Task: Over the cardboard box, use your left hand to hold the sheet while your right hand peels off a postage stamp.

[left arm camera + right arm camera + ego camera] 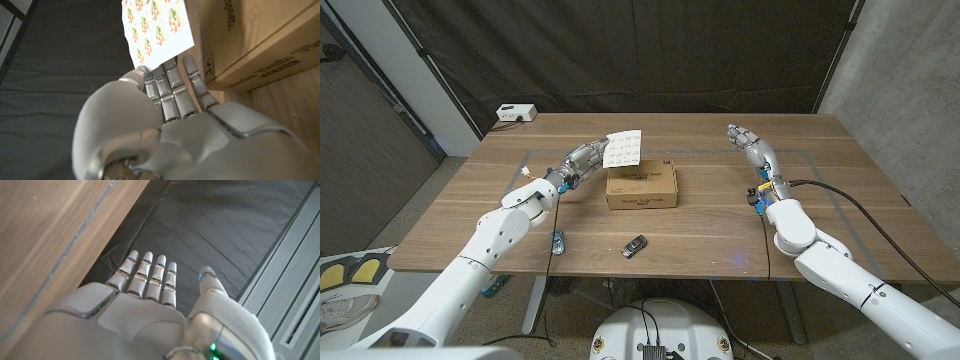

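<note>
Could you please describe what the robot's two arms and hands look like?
Both arms have glossy white rounded shells. The left hand and right hand are silver-grey metal with segmented fingers. A black cable runs along the right forearm, with small blue fittings at each wrist. A green light glows at the right wrist.

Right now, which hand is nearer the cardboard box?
Left. The left hand holds the stamp sheet just beside the cardboard box, at its far left corner. The right hand is open, well off to the box's right.
</note>
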### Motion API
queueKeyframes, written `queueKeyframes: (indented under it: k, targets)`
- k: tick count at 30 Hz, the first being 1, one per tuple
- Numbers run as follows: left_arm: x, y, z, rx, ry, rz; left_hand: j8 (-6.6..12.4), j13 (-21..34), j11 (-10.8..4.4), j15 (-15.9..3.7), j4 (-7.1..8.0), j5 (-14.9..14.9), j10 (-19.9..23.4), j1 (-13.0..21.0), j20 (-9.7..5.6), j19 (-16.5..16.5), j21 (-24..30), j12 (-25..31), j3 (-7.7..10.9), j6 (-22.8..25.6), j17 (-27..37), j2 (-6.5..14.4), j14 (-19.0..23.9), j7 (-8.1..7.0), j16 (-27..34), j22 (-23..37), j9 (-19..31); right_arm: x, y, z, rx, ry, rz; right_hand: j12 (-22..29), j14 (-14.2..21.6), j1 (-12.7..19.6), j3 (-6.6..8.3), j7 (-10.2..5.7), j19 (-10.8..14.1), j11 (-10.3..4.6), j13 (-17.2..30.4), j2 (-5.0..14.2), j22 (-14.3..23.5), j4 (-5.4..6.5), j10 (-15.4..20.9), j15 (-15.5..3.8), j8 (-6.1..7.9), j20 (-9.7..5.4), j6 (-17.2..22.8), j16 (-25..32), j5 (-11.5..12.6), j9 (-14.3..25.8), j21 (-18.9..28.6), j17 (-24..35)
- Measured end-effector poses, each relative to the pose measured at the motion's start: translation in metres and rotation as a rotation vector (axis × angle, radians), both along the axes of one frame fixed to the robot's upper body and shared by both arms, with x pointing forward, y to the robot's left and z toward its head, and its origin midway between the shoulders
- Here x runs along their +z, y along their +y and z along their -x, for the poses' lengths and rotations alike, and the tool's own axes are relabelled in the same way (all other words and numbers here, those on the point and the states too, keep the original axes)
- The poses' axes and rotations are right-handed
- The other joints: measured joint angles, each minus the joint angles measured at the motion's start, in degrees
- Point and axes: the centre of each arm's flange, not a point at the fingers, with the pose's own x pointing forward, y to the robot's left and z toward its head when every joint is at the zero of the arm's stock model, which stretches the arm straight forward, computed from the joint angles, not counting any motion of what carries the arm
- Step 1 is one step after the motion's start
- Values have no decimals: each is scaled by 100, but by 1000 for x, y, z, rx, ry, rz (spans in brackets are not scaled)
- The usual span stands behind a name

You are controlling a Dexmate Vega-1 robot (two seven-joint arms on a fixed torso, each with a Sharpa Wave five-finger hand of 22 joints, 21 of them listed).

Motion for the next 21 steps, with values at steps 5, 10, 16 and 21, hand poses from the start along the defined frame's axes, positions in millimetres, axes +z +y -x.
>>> queueKeyframes:
  k: [5, 10, 16, 21]
  targets:
    - [6, -8, -2, -12, -10, 9, 0, -133, 0, -21, -28, -85, 0, -14, -8, 8, 96, -89, 56, 10, -145, -15, 145, 9, -158, 4, 7, 5, 13, 14, -49, -52, 18, 61, 280, 625, 0, -146, 194, -187, 0, -139, 27, 0, 344, -12, 81, -32, 509, 16, 0, -1, 121, 27]
    - [8, -11, -2, -14, -12, 12, 0, -222, 0, -40, -31, -159, 0, -19, -38, 38, 177, -133, 105, 10, -232, -20, 225, 10, -263, 4, 15, 9, 23, 23, -101, -101, 29, 155, 554, 963, -51, -284, 357, -338, 0, -267, 27, 51, 704, -24, 143, -110, 933, 133, 0, -1, 230, 97]
    - [13, -17, -4, -19, -7, 13, 0, -386, 0, -75, -29, -225, 0, -34, -60, 60, 277, -278, 135, 11, -418, -35, 321, 10, -438, 4, 38, 14, 35, 36, -215, -199, 82, 229, 768, 1125, -197, -389, 497, -409, 0, -383, 53, 96, 1008, -33, 143, -171, 1223, 227, 0, -1, 332, 156]
    - [20, -24, -3, -23, -4, 14, 0, -624, 0, -124, -45, -246, 0, -34, -112, 174, 393, -481, 212, 11, -737, -36, 521, 10, -675, -10, 38, 16, 46, 46, -294, -274, 123, 316, 1043, 1205, -407, -456, 592, -473, 0, -463, 53, 155, 1363, -62, 143, -265, 1493, 376, 0, 21, 433, 252]
